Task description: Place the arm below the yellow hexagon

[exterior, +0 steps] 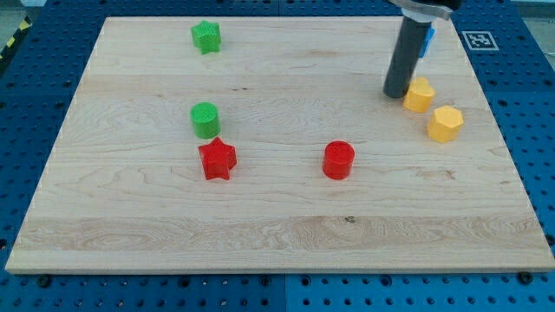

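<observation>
The yellow hexagon [446, 123] lies on the wooden board near the view's right edge. A second yellow block [420, 94], shape unclear, sits just up and left of it. My tip [396, 94] rests on the board right beside that second yellow block, on its left side, and up and to the left of the hexagon. The dark rod rises from the tip toward the view's top.
A green star-like block [206, 36] is at the top left. A green cylinder [205, 120] and a red star [217, 159] sit left of centre. A red cylinder [339, 160] is near the middle. A blue block [428, 39] shows partly behind the rod.
</observation>
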`<act>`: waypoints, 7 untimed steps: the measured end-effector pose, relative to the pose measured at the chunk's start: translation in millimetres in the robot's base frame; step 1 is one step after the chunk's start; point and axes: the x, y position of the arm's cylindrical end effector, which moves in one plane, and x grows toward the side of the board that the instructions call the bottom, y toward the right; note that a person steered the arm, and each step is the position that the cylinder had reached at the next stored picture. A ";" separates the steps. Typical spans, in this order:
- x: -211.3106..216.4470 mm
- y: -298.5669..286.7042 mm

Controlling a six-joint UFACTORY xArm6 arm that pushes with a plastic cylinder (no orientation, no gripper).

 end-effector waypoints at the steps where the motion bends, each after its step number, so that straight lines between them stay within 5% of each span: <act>1: 0.0 30.6; 4: 0.7 4.9; 7: 72.0 1.1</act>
